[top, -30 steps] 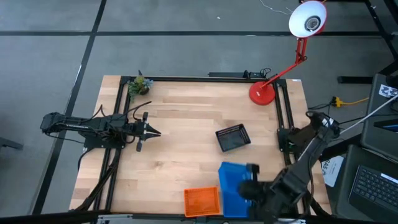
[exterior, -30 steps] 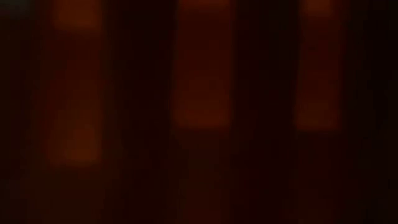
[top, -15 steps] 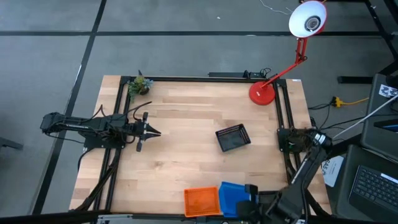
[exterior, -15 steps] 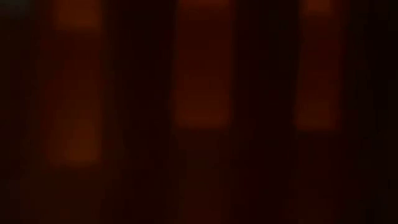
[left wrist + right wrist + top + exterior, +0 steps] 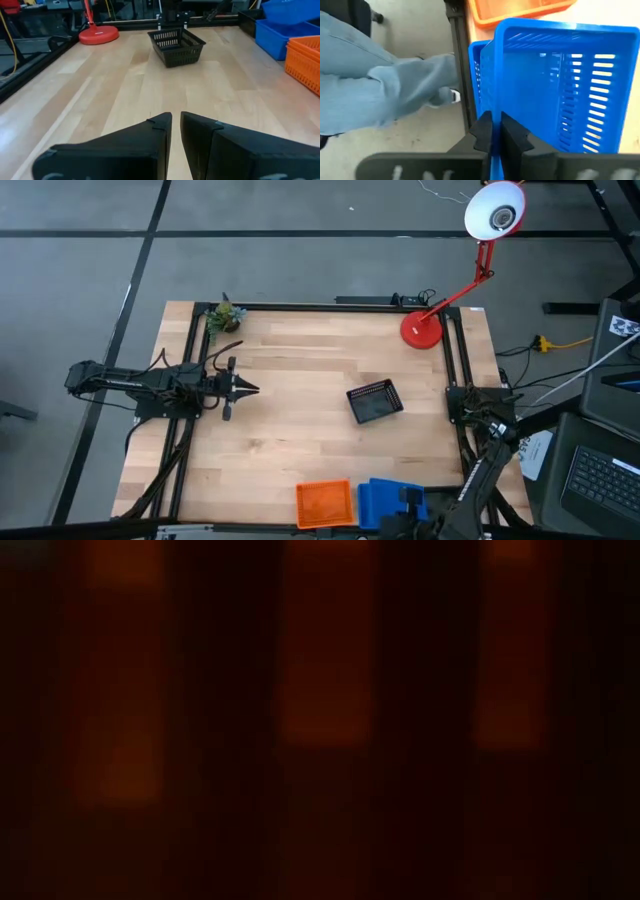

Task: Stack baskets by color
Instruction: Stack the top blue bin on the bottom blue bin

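Blue basket (image 5: pixel 560 80) pinched at rim wall by right jaws (image 5: pixel 493 131), narrow gap, at near bench (image 5: pixel 300 410) edge; second blue basket beneath, not yet nested. Orange basket (image 5: pixel 324 503) just beside. Black basket (image 5: pixel 375 401) alone mid-bench, well apart. Left jaws (image 5: pixel 175 131) nearly shut, holding nothing, hovering at left side of bench. Red lamp (image 5: pixel 424 328) at far right corner. Person's jeans-clad leg (image 5: pixel 375 95) beyond bench edge.

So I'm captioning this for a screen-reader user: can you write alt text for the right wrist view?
The right gripper pinches the rim of a tilted blue basket that is held above another blue one at the table edge. An orange basket lies beyond, and a person's jeans-clad leg stands on the floor beside the table.
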Motion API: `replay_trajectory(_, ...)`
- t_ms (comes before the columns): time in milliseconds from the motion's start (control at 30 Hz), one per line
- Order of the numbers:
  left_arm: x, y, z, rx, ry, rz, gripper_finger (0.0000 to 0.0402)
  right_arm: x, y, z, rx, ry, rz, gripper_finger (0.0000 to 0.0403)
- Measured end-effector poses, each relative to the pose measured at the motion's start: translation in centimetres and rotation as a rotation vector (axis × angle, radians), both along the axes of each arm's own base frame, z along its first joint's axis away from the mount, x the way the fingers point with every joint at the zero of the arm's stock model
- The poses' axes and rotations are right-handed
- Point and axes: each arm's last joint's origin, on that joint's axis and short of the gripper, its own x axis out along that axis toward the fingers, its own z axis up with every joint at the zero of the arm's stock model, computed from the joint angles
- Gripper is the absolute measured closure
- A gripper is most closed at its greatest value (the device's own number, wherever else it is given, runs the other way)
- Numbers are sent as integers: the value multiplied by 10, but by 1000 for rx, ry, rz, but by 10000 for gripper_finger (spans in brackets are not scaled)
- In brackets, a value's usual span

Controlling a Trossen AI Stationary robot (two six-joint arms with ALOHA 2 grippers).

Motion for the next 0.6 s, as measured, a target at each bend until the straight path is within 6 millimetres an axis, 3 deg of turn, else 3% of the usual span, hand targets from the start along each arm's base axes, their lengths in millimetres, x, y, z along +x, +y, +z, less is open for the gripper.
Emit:
replay_trajectory(133,0,0,0,0,0,0,370,7,-5,-7,-32,23,-18,370)
replay_trajectory(400,0,0,0,0,0,0,370,12,-11,-7,-1,108,-34,377)
replay_trajectory(600,0,0,0,0,0,0,370,17,-18,-8,-3,150,-49,323)
